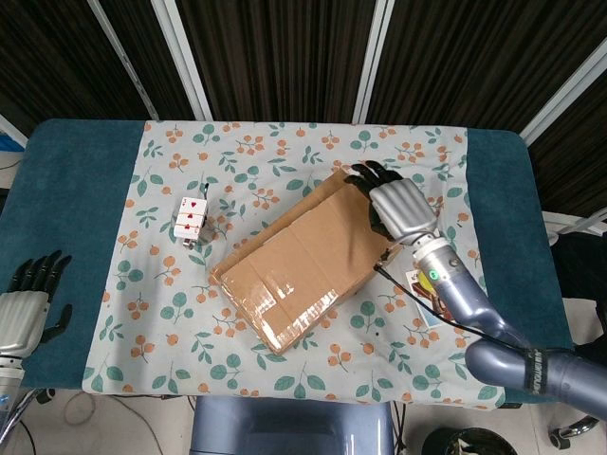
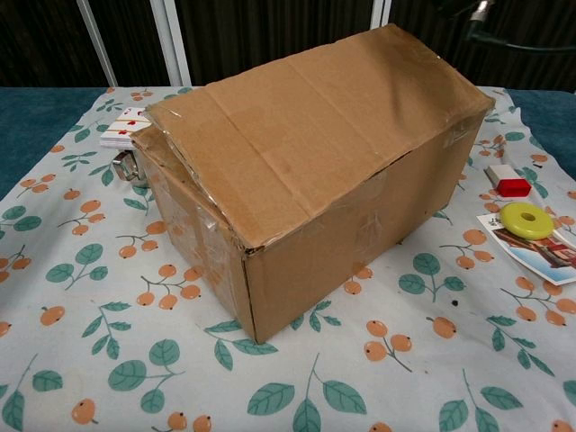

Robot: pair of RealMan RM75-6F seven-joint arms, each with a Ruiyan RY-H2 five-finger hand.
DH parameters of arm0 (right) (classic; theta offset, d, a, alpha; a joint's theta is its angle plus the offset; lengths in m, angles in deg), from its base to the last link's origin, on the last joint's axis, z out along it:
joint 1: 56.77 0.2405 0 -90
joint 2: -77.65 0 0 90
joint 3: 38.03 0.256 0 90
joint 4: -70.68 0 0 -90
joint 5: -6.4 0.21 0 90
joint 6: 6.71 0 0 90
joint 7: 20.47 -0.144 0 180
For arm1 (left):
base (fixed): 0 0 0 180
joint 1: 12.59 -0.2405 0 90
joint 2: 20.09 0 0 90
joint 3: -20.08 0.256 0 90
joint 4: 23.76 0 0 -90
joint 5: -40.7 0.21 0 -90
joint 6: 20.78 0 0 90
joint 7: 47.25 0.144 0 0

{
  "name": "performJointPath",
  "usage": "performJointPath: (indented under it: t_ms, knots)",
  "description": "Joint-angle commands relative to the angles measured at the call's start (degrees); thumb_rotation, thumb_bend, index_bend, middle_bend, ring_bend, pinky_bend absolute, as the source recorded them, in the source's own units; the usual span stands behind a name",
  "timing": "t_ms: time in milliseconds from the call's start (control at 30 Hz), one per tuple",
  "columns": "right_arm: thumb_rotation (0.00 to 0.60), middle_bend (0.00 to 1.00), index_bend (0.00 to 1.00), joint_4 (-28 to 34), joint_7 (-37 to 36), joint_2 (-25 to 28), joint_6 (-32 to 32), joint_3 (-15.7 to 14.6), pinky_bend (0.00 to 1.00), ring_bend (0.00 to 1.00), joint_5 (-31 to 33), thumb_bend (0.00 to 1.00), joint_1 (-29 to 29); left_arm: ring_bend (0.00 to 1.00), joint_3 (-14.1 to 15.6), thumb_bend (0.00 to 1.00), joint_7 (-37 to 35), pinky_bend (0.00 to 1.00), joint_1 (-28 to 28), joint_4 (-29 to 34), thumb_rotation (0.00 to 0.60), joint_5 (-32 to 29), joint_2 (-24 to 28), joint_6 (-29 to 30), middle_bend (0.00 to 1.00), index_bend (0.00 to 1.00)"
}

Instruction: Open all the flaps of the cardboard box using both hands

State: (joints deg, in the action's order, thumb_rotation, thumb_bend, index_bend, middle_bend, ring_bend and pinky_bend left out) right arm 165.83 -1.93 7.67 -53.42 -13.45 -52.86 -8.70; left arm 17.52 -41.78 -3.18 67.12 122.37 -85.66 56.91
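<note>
The box point(image 1: 308, 261) lies closed mid-table. The right hand point(image 1: 398, 204), fingers apart and empty, hovers over its far end, perhaps touching. The left hand point(image 1: 27, 308) is spread, well away. Stiff, light cardboard; lift at the flap edges.

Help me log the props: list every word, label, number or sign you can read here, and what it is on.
No readable text anywhere.
Playing cards: red pips visible, no legible numbers.
Picture card under the yellow ring: printed image, any wording too blurred.
Cardboard box: plain, only tape.
</note>
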Motion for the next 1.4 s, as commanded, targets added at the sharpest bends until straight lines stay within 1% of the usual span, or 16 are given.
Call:
performJointPath:
  t_ms: [33,133,300,433,567,667,900,1100,1400]
  knots:
    - [0.6,0.2,0.29,-4.2,2.2,-3.9,2.1,0.2,0.23,0.14,2.7,1.0,4.2,0.0,-0.1,0.46,-0.2,0.0,0.2,0.1,0.6,-0.6,0.1,-0.5,0.0,0.0]
    - [0.6,0.22,0.31,-6.3,2.5,-6.0,2.7,0.0,0.23,0.16,3.9,1.0,6.4,0.0,-0.4,0.46,-0.6,0.0,0.4,0.1,0.6,-1.3,0.1,-1.0,0.0,0.0]
    - [0.6,0.27,0.36,-8.7,2.2,-8.5,3.1,-0.6,0.23,0.18,3.7,1.0,9.0,0.0,-0.6,0.46,-1.0,0.0,0.7,0.2,0.6,-2.1,0.1,-1.7,0.0,0.0]
    - [0.6,0.32,0.4,-9.7,1.7,-9.6,3.6,-0.8,0.23,0.18,3.3,1.0,10.4,0.0,-0.7,0.46,-1.3,0.0,0.8,0.1,0.6,-2.4,0.1,-2.1,0.0,0.0]
    - [0.6,0.39,0.46,-10.7,1.4,-10.3,4.5,-1.4,0.23,0.19,3.0,1.0,11.7,0.0,-0.8,0.46,-1.6,0.0,0.9,0.2,0.6,-2.6,0.2,-2.3,0.0,0.0]
    - [0.6,0.41,0.49,-11.1,1.4,-10.4,4.6,-2.1,0.23,0.19,2.9,1.0,12.2,0.0,-0.8,0.46,-1.9,0.0,0.9,0.2,0.6,-2.6,0.2,-2.4,0.0,0.0]
    - [0.6,0.43,0.51,-10.2,1.9,-9.2,4.5,-3.5,0.23,0.19,2.9,1.0,12.7,0.0,-0.8,0.46,-2.5,0.0,1.0,0.4,0.6,-2.6,0.4,-2.5,0.0,0.0]
    - [0.6,0.44,0.52,-8.8,2.3,-8.0,3.3,-4.0,0.23,0.19,2.8,1.0,12.7,0.0,-0.8,0.46,-2.8,0.0,1.0,0.5,0.6,-2.7,0.4,-2.5,0.0,0.0]
    - [0.6,0.45,0.53,-3.8,4.9,-2.8,2.0,-4.6,0.23,0.19,3.7,1.0,12.6,0.0,-0.9,0.46,-3.0,0.0,1.0,0.5,0.6,-2.8,0.3,-2.3,0.0,0.0]
